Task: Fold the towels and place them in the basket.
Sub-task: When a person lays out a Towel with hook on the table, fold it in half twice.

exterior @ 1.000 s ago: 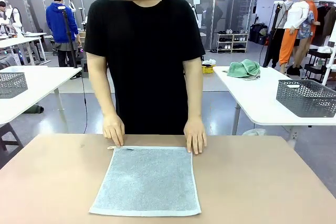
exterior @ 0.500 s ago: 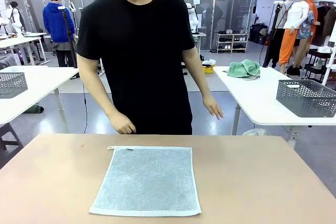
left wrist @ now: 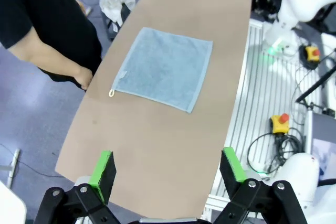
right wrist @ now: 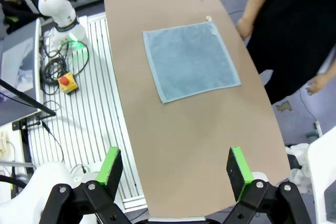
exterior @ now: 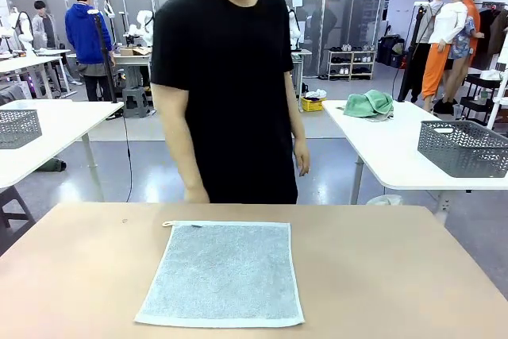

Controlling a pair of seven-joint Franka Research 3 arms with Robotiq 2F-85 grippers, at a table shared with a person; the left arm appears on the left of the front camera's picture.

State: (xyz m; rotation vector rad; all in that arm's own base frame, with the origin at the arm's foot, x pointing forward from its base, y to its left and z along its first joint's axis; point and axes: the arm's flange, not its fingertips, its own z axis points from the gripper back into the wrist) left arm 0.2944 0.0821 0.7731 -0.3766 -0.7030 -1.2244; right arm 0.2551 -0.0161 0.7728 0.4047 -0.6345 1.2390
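towel (exterior: 221,274) flat on table (exterior: 381,275) | person (exterior: 230,93) behind it | basket (exterior: 464,147) on side table (exterior: 373,136) | both jaws apart

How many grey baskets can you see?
2. The left basket sits on the left white table; the right basket sits on the right white table. Others may hide behind the person.

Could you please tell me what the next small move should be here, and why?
Probably lower the left gripper toward a near corner of the towel to begin the first fold. The towel lies flat and unfolded on the table, the person's hands are off it, and both the left gripper and the right gripper hang high above the table, jaws open and empty.
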